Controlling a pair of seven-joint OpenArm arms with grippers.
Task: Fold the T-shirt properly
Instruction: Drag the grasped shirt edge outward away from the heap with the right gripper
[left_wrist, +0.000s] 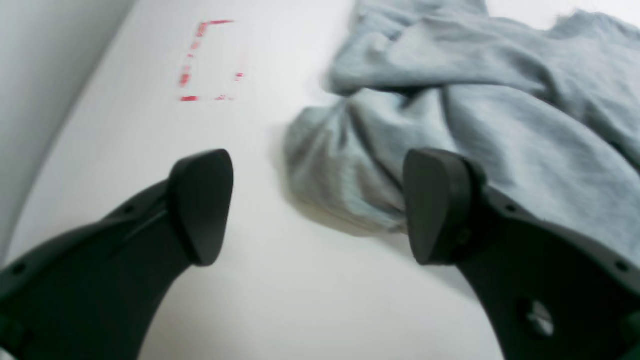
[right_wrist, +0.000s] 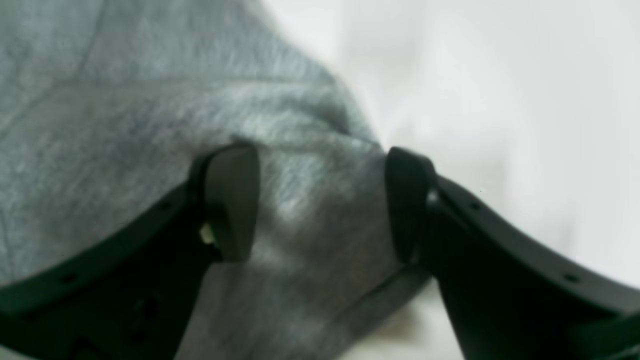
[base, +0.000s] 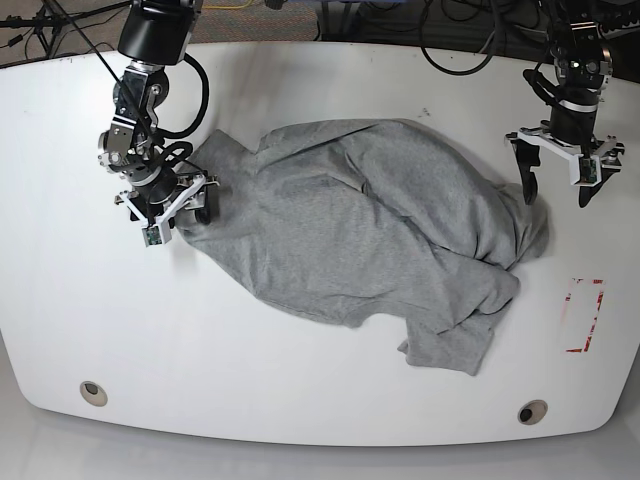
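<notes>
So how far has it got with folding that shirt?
Not far, it seems. The grey T-shirt lies spread and rumpled, with no neat fold finished. The right gripper is open over one end of it; the left gripper, also open, hovers by the other, so nothing looks gripped. Smoothing and practically all the folding appear left to do.

White table (base: 250, 400) under a rumpled grey T-shirt (base: 330, 230)

Looks like a robotics lab or similar: two robot arms (base: 150, 130) w/ loose black cables (base: 458, 70) at 11 & 1 o'clock over a white tabletop (base: 250, 390).
</notes>
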